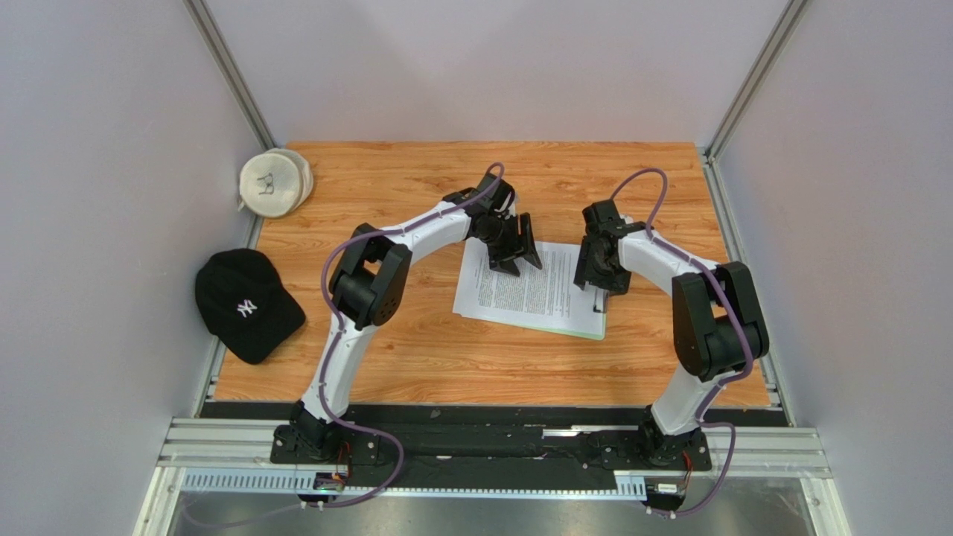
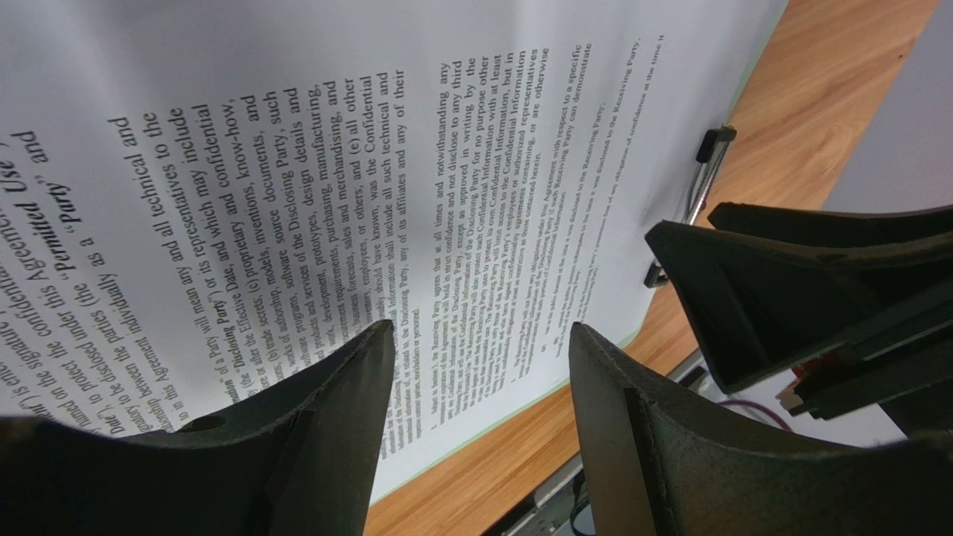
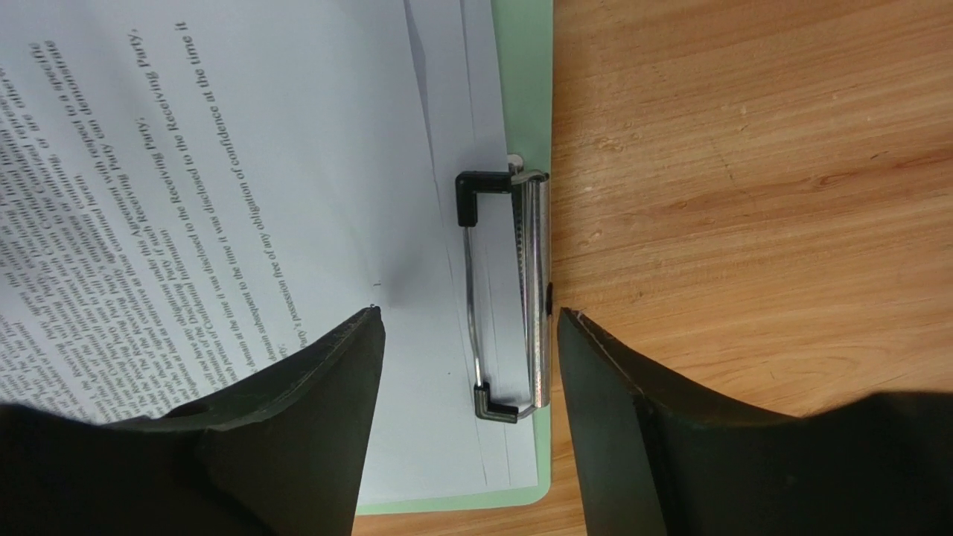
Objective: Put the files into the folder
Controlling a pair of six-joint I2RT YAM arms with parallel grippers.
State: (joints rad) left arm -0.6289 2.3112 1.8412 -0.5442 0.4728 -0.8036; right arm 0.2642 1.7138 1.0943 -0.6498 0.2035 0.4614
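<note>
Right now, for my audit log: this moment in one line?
files: lying on folder | left gripper: open above files | right gripper: open above clip | held: nothing

The files (image 1: pixel 526 293) are white, covered in lines of black print, with some words in bold. The folder (image 3: pixel 524 67) beneath them shows as a pale green margin. Its clip (image 3: pixel 537 290) is shiny silver with black tips. The tabletop (image 1: pixel 425 357) is orange-brown wood with darker grain streaks. The cap (image 1: pixel 246 304) is black with a white logo, and the cloth bundle (image 1: pixel 274 182) is cream. The left arm (image 1: pixel 420 229) and right arm (image 1: pixel 660 259) are white with black joints, each with a purple cable (image 1: pixel 327 279). The left end effector (image 2: pixel 481 346) and right end effector (image 3: pixel 470 324) are matte black.
</note>
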